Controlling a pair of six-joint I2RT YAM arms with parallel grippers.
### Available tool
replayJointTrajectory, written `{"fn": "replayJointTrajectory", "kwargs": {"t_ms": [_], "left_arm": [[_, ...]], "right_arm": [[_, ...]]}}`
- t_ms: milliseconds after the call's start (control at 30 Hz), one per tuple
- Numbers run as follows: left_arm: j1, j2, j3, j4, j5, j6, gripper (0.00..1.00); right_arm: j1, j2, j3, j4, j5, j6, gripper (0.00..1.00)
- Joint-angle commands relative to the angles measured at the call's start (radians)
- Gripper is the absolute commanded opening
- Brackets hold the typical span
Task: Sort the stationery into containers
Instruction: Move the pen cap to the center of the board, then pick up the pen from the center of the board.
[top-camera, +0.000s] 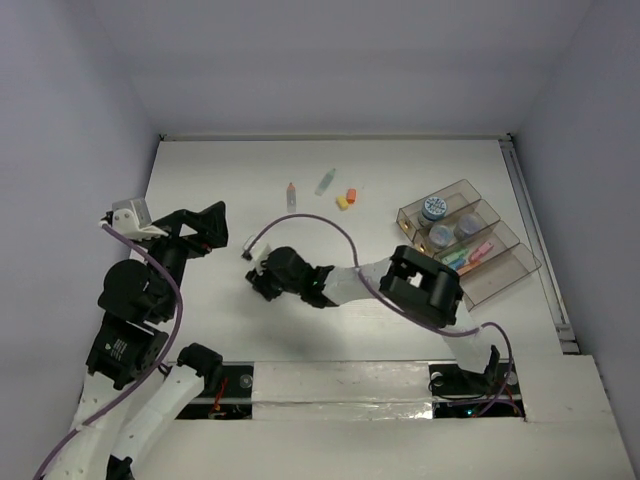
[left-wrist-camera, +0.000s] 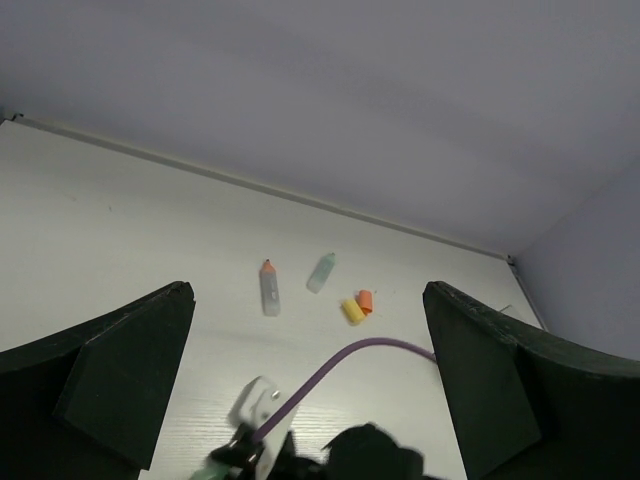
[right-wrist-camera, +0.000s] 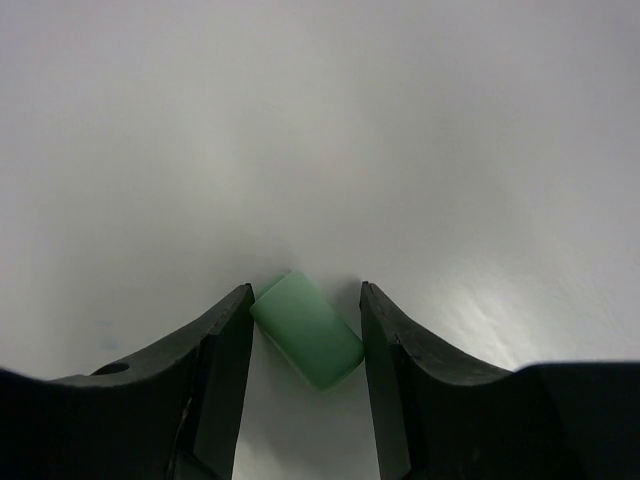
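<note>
The green eraser (right-wrist-camera: 307, 330) lies flat on the white table (right-wrist-camera: 320, 120) between the right gripper (right-wrist-camera: 305, 290) fingers (right-wrist-camera: 225, 340) — corners at or almost at both, but I cannot tell if it is clamped. It is a smooth pale block with rounded edges, its long axis slanting from 10 to 4 o'clock. The left gripper (left-wrist-camera: 307, 290) is spread wide — holding nothing

White table (top-camera: 230, 170), plain matt surface. Upper centre of the overhead view: orange-capped pen (top-camera: 291, 193) and pale green pen (top-camera: 326, 180), both lying flat, set apart. Just right of them, orange eraser (top-camera: 351, 195) and yellow eraser (top-camera: 342, 203), close together. Right of frame: smoky organiser tray (top-camera: 512, 267), standing on the surface. Lower centre of the right wrist view: green eraser (right-wrist-camera: 306, 330), lying flat, skewed.
</note>
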Motion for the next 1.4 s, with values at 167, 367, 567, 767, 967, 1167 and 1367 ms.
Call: {"fn": "replayJointTrajectory", "kwargs": {"t_ms": [167, 367, 567, 767, 967, 1167, 1367], "left_arm": [[0.004, 0.04, -0.07, 0.123, 0.068, -0.028, 0.99], [0.004, 0.057, -0.103, 0.141, 0.079, -0.019, 0.99], [0.004, 0.052, -0.132, 0.144, 0.074, 0.006, 0.99], [0.004, 0.034, -0.165, 0.15, 0.077, 0.029, 0.99], [0.004, 0.012, -0.201, 0.164, 0.087, 0.049, 0.99], [0.004, 0.021, -0.208, 0.173, 0.153, 0.054, 0.99], [0.013, 0.035, -0.207, 0.178, 0.196, 0.069, 0.99]], "right_arm": [[-0.221, -0.196, -0.299, 0.111, 0.017, -0.065, 0.48], [-0.297, -0.239, -0.375, 0.106, 0.0, -0.06, 0.63], [-0.315, -0.294, -0.318, 0.031, -0.026, -0.049, 0.88], [-0.431, -0.328, -0.214, -0.01, -0.075, 0.058, 0.85], [-0.518, -0.126, 0.194, -0.257, -0.029, 0.156, 0.75], [-0.553, 0.136, 0.599, -0.515, 0.098, 0.23, 0.74], [-0.562, 0.316, 0.878, -0.727, 0.185, 0.273, 0.75]]}}
